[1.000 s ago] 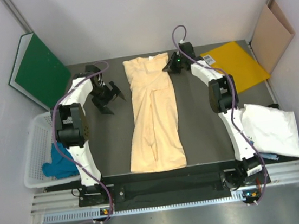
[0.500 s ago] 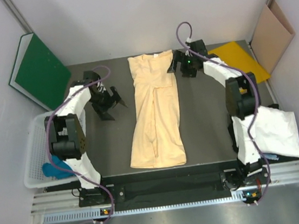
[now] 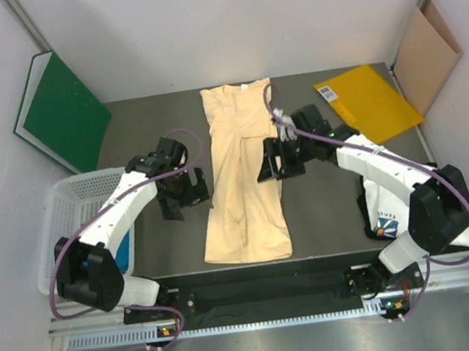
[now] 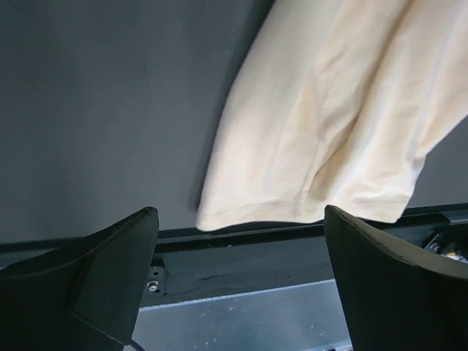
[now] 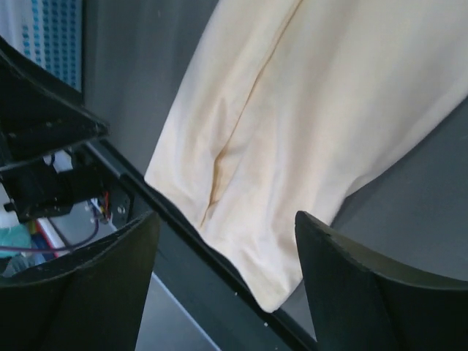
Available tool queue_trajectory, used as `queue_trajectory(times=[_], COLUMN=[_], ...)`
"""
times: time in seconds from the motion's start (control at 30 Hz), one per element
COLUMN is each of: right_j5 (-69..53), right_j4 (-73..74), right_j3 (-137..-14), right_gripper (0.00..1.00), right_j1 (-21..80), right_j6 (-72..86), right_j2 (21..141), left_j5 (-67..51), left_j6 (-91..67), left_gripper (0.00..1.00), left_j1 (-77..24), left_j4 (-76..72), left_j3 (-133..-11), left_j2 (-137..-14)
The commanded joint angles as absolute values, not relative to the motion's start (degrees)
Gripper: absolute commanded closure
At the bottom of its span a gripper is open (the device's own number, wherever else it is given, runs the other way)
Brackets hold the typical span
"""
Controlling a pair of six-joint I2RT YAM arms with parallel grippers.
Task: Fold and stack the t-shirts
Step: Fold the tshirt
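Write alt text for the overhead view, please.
A pale peach-yellow cloth t-shirt, folded into a long strip, lies on a dark table; the left gripper and right gripper, both open, flank its middle. A white plastic basket sits left, a bright-yellow flat folder far right.

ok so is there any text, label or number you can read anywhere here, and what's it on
No text here can be read.
White label on the yellow folder: barcode-like marks, too small to read.
Print on the white t-shirt: blue and orange, too small to read.
Peach t-shirt: no print showing.
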State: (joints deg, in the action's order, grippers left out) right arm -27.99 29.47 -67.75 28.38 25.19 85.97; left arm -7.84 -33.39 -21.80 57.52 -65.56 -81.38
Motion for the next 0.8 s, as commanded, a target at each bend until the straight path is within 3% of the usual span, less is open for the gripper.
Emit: queue_trajectory(times=[0.0,0.23,0.5,0.77], right_j5=[-31.55,-36.56,-38.49,-38.67], right_j4=[30.77,28.3,25.41,22.59], right_j3=[-64.78,-64.33,-65.21,-66.36], right_gripper=[0.27,0.42,0.43,0.46], right_j1=[35.31,44.73,51.85,52.47], right_j6=[28.21,34.36,38.05,38.76], right_j2=[86.3,93.59,101.33,107.48], left_j5=[-5.36,-1.85,-0.27,2.37], left_j6=[-37.52,-38.76,-38.76,-37.88], left_gripper=[0.01,0.01,0.01,0.01], left_j1=[-22.23,-22.76,-22.68,-22.68], left_j4=[57.83,59.94,59.59,59.77], left_j3=[-61.62,-57.75,-59.67,-62.23], left_j2=[-74.63,-69.7,-70.49,-72.51])
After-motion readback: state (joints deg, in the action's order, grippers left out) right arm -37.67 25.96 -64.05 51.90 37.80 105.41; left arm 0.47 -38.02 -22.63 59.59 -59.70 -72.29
